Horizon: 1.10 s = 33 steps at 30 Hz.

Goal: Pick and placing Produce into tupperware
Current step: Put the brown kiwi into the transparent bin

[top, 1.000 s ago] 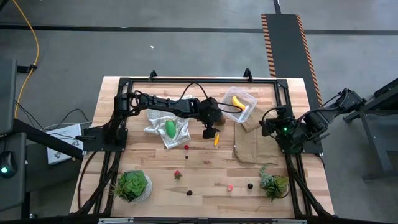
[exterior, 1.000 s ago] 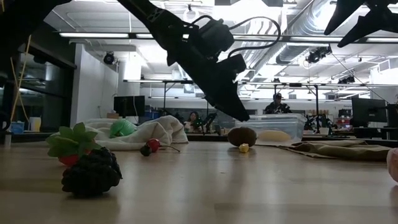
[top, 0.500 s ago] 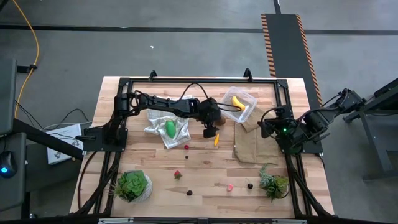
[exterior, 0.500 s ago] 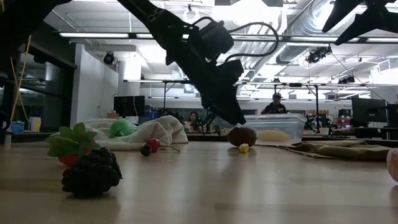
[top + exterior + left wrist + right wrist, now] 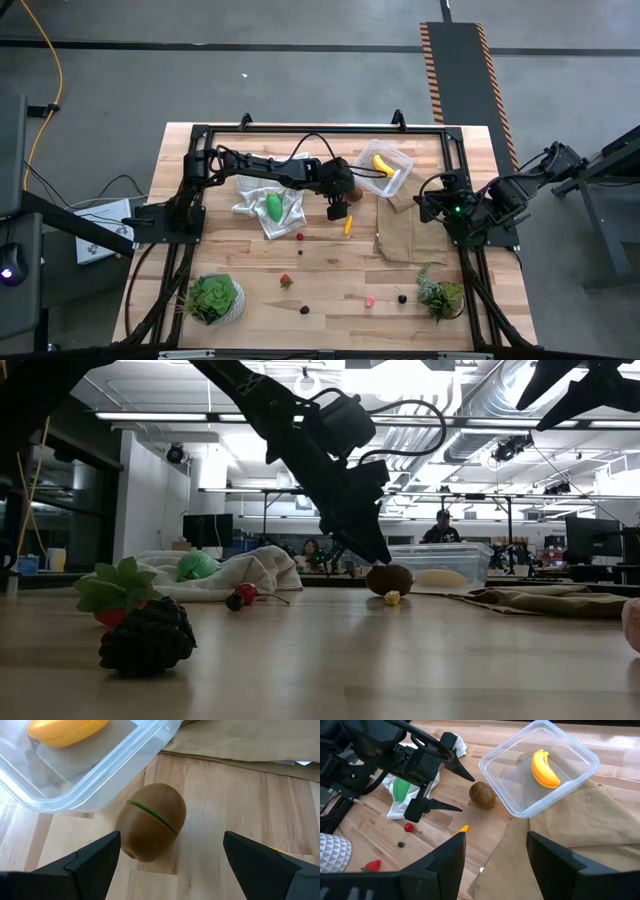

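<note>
Lower and nearer than a second ago, the left gripper (image 5: 170,865) hangs with fingers spread wide either side of the brown kiwi-like ball (image 5: 151,821), not touching it. That ball lies on the wooden table (image 5: 330,270) against the clear square plastic tupperware (image 5: 540,767) holding the yellow banana (image 5: 544,767). Parked at the table's right edge, the right gripper (image 5: 495,852) also stands open.

The banana (image 5: 544,768) lay in the tupperware (image 5: 506,756), which rested partly on the flat cloth (image 5: 580,830). The kiwi (image 5: 151,821) sat on the table (image 5: 330,270) just beside the tupperware, between the left gripper's (image 5: 170,857) spread fingers. The green oval (image 5: 273,207) lay on the crumpled cloth (image 5: 250,208).
</note>
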Tool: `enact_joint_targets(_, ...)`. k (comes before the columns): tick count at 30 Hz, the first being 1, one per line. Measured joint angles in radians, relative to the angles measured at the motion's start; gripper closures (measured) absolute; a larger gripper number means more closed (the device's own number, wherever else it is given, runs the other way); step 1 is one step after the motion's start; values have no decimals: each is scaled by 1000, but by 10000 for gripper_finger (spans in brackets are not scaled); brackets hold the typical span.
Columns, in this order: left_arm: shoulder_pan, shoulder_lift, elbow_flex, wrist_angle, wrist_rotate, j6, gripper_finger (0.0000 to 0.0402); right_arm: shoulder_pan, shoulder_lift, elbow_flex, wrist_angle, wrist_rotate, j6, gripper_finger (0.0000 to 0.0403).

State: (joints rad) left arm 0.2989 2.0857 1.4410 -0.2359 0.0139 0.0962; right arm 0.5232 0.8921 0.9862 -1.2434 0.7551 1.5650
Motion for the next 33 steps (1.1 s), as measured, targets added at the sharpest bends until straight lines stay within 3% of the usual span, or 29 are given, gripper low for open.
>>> enact_joint_targets(23, -52, 48, 1, 30, 66, -24, 60, 0, 0, 0, 8, -1, -4, 203)
enact_joint_targets(33, -57, 47, 1, 57, -6, -26, 60, 0, 0, 0, 21, -2, -30, 203)
